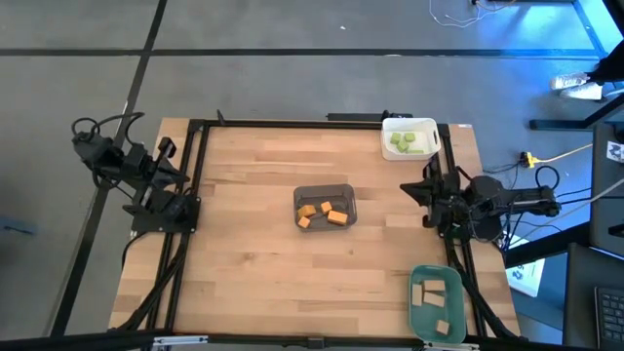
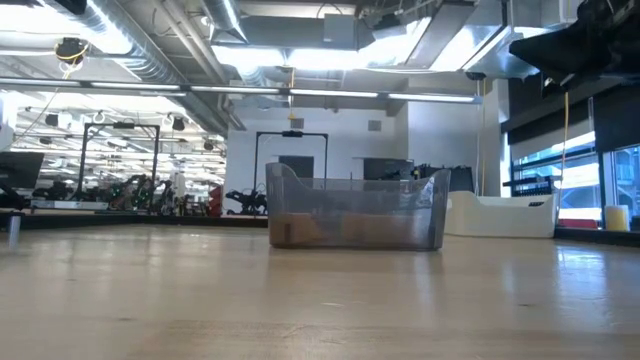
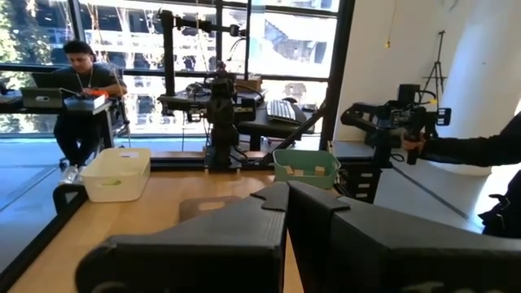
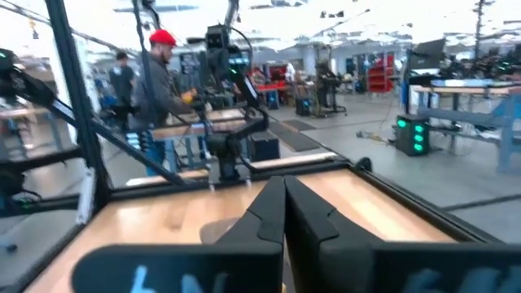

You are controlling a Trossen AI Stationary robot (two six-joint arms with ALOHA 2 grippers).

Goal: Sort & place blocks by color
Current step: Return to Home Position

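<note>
My left pincer (image 3: 286, 203), right pincer (image 4: 283, 199) closed, empty, at bench (image 1: 244, 253) sides, away from grey tray (image 1: 336, 195): sorting seems done. Inside it orange blocks (image 1: 337, 217); green blocks (image 1: 408, 143), tan blocks (image 1: 430, 292) kept apart, right of it.

No text, brand or number can be read in any view. At the bottom left of the right wrist view, the dark housing (image 4: 98, 268) carries pale blue marks (image 4: 171, 281) that look like lettering but are too blurred to make out. In the high view, a white card (image 1: 614, 151) at the right edge and a printed sheet (image 1: 524, 278) at lower right bear dark marks too small to read.
</note>
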